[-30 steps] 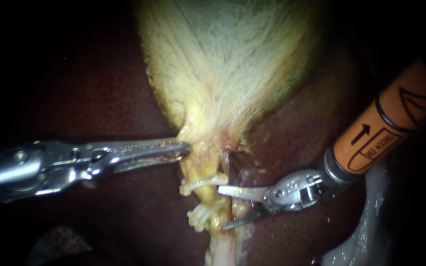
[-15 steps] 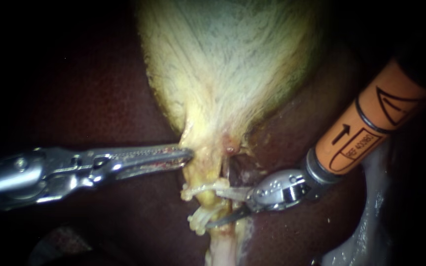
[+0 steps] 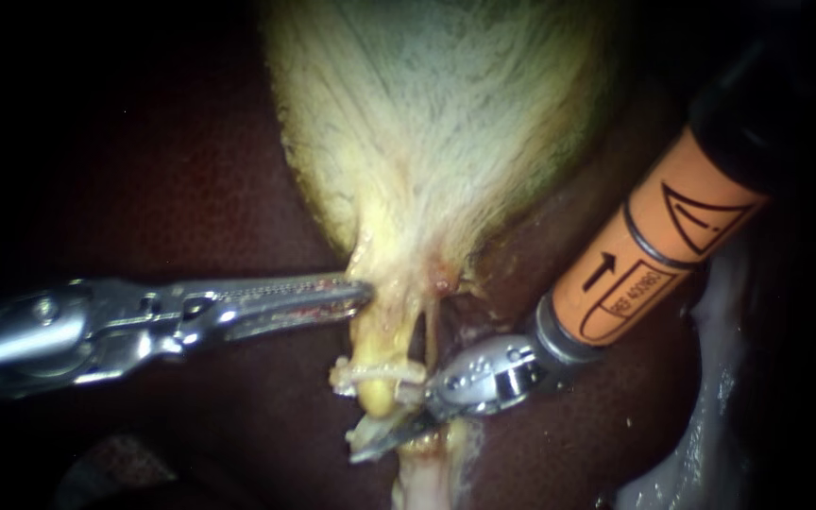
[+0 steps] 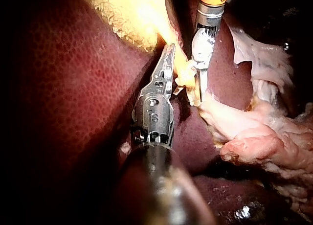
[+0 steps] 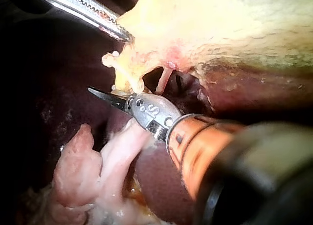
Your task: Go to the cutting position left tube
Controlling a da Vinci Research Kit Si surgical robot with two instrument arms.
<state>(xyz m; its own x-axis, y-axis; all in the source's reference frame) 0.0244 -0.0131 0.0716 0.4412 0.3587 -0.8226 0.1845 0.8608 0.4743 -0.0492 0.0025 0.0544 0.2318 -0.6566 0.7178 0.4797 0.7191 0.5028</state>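
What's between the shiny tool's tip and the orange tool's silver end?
The yellow left tube, with a white clip clamped across it. The endoscope view shows this most clearly.

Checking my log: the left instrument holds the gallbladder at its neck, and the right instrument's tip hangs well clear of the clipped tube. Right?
No: the endoscope view shows the right instrument with its tip at the clipped tube, just below a clip. The left instrument does hold the gallbladder.

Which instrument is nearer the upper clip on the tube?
Right. The right instrument lies against the tube just below the upper clip; the left instrument is farther up, at the gallbladder neck.
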